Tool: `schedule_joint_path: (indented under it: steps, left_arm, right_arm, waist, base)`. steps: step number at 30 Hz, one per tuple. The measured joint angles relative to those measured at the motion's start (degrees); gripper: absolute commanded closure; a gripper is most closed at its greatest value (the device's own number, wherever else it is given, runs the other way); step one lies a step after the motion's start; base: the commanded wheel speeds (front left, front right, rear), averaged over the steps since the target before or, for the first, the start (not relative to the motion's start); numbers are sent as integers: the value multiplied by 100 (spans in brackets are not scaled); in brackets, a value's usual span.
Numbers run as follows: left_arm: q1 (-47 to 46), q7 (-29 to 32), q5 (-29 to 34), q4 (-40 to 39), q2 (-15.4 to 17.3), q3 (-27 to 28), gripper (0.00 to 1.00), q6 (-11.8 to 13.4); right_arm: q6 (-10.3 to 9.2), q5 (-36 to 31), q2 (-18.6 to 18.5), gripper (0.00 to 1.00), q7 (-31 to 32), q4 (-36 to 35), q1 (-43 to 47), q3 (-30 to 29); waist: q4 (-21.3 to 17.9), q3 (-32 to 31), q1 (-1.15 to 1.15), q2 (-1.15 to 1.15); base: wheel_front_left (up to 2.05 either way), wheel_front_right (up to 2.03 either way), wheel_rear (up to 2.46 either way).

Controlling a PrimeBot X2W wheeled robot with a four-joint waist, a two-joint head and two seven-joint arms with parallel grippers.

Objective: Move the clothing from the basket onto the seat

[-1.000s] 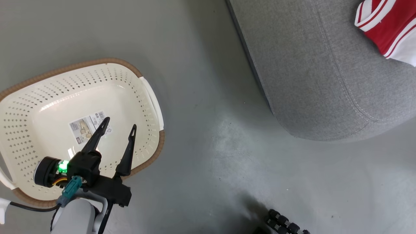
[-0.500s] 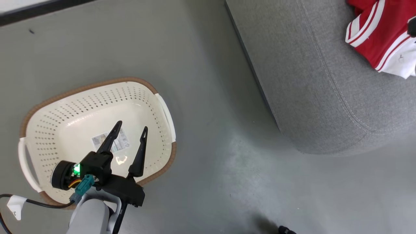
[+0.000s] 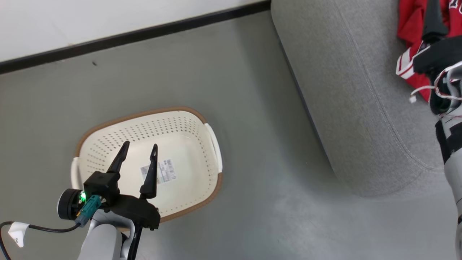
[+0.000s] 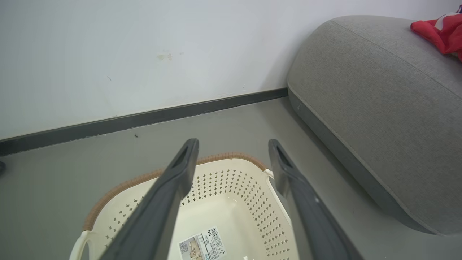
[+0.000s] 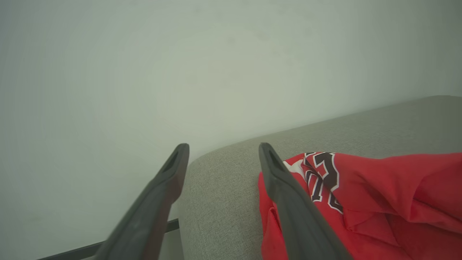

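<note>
From the head view, the left gripper (image 3: pixel 140 144) hangs over the basket (image 3: pixel 144 112), its two dark fingers spread wide and gripping nothing. The label sticker (image 3: pixel 158 172) on the basket's pale bottom sits partly behind its right-hand finger. The basket stands on the grey floor (image 3: pixel 252 108), well apart from the seat (image 3: pixel 353 90), which lies off to that gripper's right. The right gripper (image 3: pixel 436 29) is up over the seat cushion, directly above the red clothing (image 3: pixel 409 21) heaped there (I can make out just one of its fingers from this angle, so this view doesn't settle how its jaws stand). In the left wrist view, the left gripper (image 4: pixel 232 144) points at the basket's far brown rim (image 4: pixel 223 156), jaws plainly apart. The sticker (image 4: pixel 200 247) is below and between the fingers, and a dark skirting (image 4: pixel 144 121) runs along the wall (image 4: pixel 144 54) ahead. The seat (image 4: pixel 379 108) bulks to the right, with a bit of red cloth (image 4: pixel 440 32) on top. The right wrist view shows the right gripper (image 5: pixel 223 147) wide open too, clasping nothing. The clothing (image 5: pixel 379 187) lies on the seat (image 5: pixel 223 202) beneath and to the right of its right finger, with black-and-white numerals (image 5: pixel 321 177) showing just beside that finger.
</note>
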Motion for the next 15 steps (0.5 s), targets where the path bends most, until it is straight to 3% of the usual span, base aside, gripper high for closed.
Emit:
schedule_joint_path:
  steps: [15]
  left_arm:
    - [199,0,-47,256,-156,381,0,252]
  right_arm:
    - [86,-34,379,0,1,-346,976,498]
  waist:
    - [644,-848,0,-1]
  base:
    - [0,0,0]
